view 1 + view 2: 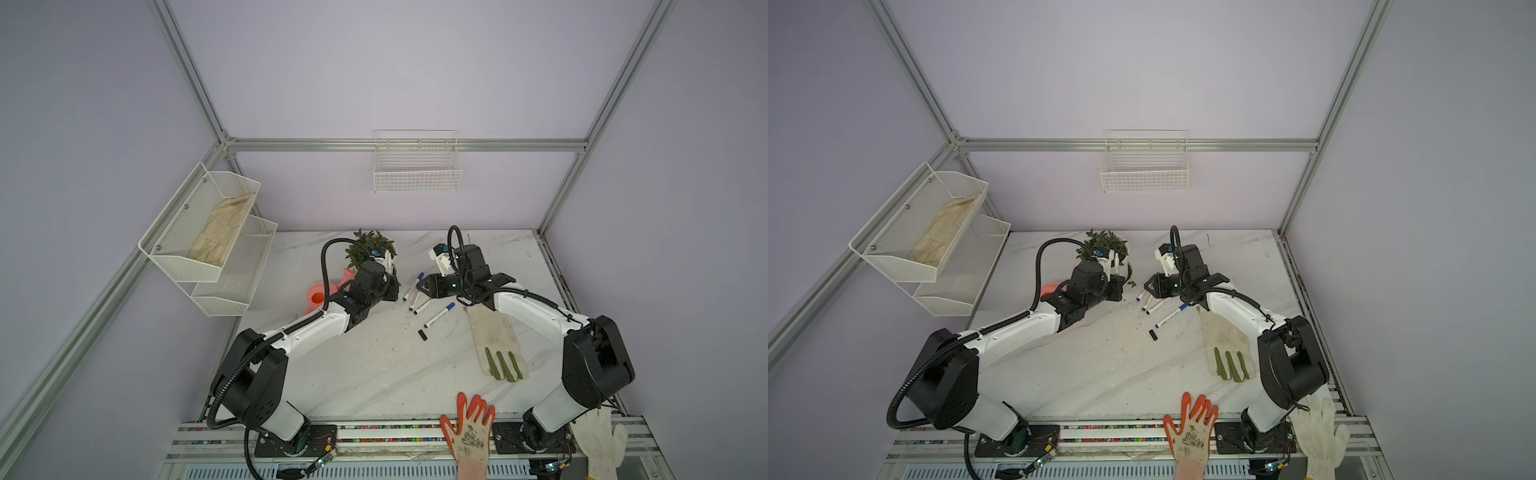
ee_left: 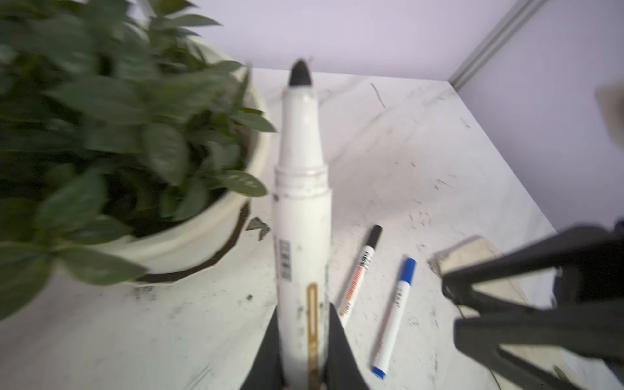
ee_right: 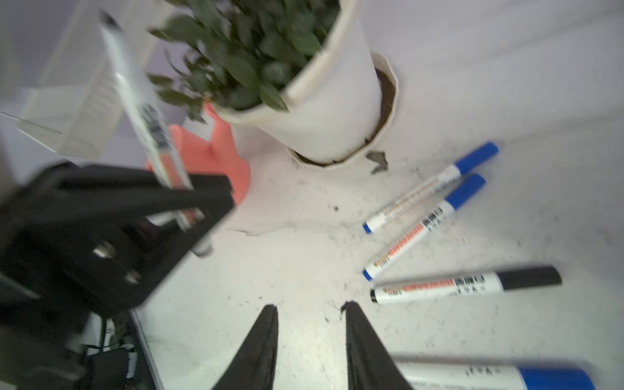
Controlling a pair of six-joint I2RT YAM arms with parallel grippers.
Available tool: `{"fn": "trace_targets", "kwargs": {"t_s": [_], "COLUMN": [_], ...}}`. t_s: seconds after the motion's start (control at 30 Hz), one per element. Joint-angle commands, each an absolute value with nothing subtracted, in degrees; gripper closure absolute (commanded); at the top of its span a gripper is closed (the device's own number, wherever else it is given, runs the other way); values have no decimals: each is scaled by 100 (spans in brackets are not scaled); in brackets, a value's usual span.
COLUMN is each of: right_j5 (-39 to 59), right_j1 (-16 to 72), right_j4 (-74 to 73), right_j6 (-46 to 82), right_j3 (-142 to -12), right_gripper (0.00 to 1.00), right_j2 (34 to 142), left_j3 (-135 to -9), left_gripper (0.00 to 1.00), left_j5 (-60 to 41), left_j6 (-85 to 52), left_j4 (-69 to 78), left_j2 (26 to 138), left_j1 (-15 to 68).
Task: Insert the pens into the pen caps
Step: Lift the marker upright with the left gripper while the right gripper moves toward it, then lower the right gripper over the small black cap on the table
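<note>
My left gripper (image 2: 302,324) is shut on the barrel of a white pen (image 2: 300,202) whose black tip is bare, and the pen points away from the gripper beside the plant. In the right wrist view that left gripper (image 3: 202,206) and its pen (image 3: 141,111) hang above the table. My right gripper (image 3: 310,305) is open and empty, well above the marble next to several capped pens: two with blue caps (image 3: 432,187) (image 3: 425,223), one with a black cap (image 3: 466,285), and another blue-capped one (image 3: 489,374). In both top views a loose black pen cap (image 1: 422,335) (image 1: 1153,335) lies nearer the front.
A potted plant (image 1: 370,245) and a pink watering can (image 1: 318,295) stand behind the left gripper. A pale glove with green fingers (image 1: 498,345) lies under the right arm. An orange glove (image 1: 469,432) and a white glove (image 1: 602,444) rest on the front rail.
</note>
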State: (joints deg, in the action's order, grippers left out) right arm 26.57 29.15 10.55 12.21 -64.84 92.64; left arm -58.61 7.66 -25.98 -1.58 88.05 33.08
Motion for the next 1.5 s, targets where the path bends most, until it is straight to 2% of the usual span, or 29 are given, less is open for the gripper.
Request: {"fn": "trace_targets", "kwargs": {"t_s": [0.0, 0.7, 0.87, 0.97, 1.23, 1.47], "right_j5": [1840, 1029, 656, 424, -464, -359], "right_j1": [3321, 4051, 4069, 4067, 4069, 4149], "right_j4": [1802, 2349, 2675, 3046, 3586, 3699], "right_j6": [909, 781, 896, 915, 1192, -210], "right_j3": [-6123, -6123, -6117, -6056, -6388, -7151], "right_gripper": [64, 66, 81, 87, 92, 92], "right_j2": [9341, 10399, 10390, 10251, 10046, 10094], "left_j3": [-5684, -5748, -5798, -5843, -6033, -5958], "left_gripper": [100, 100, 100, 100, 100, 100], "left_j5": [1506, 1302, 1241, 1170, 995, 1190], "left_j6": [-2809, -2734, -2689, -2681, -2685, -2663], "left_j4": [-144, -241, -250, -255, -263, -254], "left_j2": [8592, 8683, 8788, 8871, 9105, 8953], "left_j1": [3300, 3296, 3296, 3296, 3296, 3286]}}
